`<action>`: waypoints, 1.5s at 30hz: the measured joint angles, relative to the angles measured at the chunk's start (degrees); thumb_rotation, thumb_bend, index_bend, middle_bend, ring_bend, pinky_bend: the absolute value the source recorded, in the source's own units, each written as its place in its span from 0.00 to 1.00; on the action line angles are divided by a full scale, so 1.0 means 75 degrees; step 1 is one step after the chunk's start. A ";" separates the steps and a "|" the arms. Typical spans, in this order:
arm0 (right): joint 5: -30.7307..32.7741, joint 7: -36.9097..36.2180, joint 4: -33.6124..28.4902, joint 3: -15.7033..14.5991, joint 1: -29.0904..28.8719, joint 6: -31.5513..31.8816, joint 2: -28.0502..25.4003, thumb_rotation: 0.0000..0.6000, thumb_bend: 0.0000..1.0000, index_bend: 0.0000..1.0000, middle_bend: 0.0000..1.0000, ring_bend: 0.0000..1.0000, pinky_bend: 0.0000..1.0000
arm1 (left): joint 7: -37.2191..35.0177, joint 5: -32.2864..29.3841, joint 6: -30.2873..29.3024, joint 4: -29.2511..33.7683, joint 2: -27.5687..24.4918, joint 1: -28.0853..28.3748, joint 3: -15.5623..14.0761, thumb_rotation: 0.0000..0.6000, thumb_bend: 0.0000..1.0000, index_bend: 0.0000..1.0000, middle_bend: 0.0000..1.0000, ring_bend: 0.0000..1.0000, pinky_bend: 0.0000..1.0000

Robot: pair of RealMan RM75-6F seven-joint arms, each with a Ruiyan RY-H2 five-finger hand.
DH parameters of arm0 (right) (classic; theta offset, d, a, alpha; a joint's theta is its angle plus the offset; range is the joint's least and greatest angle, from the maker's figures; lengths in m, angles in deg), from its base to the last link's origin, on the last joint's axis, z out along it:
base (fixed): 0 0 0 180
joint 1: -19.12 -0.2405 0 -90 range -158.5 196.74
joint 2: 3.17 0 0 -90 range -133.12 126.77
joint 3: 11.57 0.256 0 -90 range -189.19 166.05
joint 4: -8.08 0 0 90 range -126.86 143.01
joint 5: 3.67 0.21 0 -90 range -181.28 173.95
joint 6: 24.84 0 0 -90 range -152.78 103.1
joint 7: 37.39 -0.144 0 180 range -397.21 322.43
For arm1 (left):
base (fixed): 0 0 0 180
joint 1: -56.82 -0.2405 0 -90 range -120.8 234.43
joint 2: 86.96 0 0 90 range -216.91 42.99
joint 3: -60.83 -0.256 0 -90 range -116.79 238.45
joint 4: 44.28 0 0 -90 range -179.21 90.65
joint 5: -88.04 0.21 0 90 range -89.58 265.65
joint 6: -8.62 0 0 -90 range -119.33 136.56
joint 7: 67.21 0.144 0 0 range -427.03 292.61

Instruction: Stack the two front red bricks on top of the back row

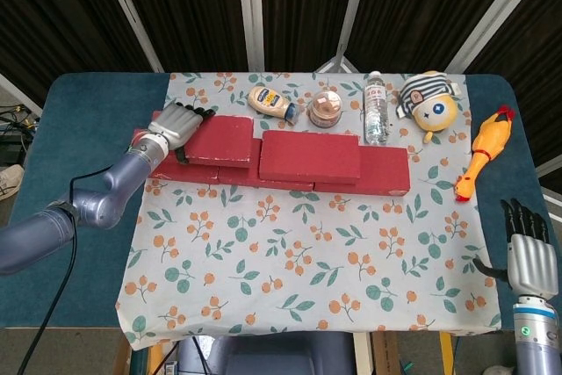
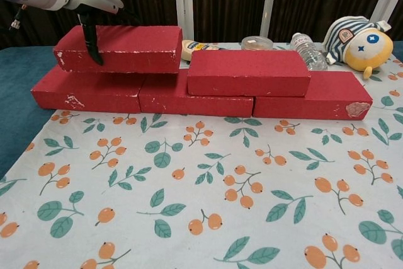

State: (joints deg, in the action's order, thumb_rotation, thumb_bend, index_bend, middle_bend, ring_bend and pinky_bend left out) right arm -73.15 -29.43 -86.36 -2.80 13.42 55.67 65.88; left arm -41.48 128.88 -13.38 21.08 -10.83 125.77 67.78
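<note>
My left hand [image 1: 178, 126] grips a red brick [image 1: 221, 140] by its left end, low over the left and middle bricks of the back row [image 1: 386, 170]. In the chest view this brick [image 2: 119, 48] hangs level at or just above the row's left brick [image 2: 88, 90], with one dark finger [image 2: 90, 43] down its front face; I cannot tell whether the two touch. Another red brick [image 2: 249, 72] lies stacked across the middle [image 2: 195, 97] and right [image 2: 315, 96] bricks. My right hand [image 1: 527, 250] stays open and holds nothing at the table's near right corner.
Behind the bricks stand a mayonnaise bottle [image 1: 270, 101], a small lidded jar [image 1: 326, 110], a water bottle [image 1: 376, 108] and a striped plush toy [image 1: 428, 103]. A rubber chicken [image 1: 487, 152] lies at the right edge. The floral cloth [image 1: 299, 270] spreads in front of the row.
</note>
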 measured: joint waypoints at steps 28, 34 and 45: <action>-0.0075 -0.0199 -0.0007 0.0038 0.0094 0.0101 -0.0073 1.00 0.11 0.00 0.03 0.00 0.00 | -0.0907 0.0304 -0.0086 -0.0458 0.0449 0.0384 -0.0755 1.00 0.00 0.28 0.39 0.26 0.27; -0.0069 -0.0251 -0.0018 0.0047 0.0109 0.0096 -0.0099 1.00 0.11 0.00 0.03 0.00 0.00 | -0.0927 0.0252 -0.0100 -0.0448 0.0491 0.0464 -0.0887 1.00 0.00 0.28 0.39 0.26 0.27; -0.0056 -0.0295 -0.0042 0.0059 0.0129 0.0097 -0.0148 1.00 0.11 0.00 0.03 0.00 0.00 | -0.0967 0.0122 -0.0190 -0.0450 0.0568 0.0595 -0.0996 1.00 0.00 0.28 0.39 0.26 0.27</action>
State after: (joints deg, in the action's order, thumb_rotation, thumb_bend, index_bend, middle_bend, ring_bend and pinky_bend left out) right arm -73.57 -31.64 -86.67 -2.36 14.39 56.40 64.77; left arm -48.73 129.80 -14.81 17.71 -6.58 130.23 60.31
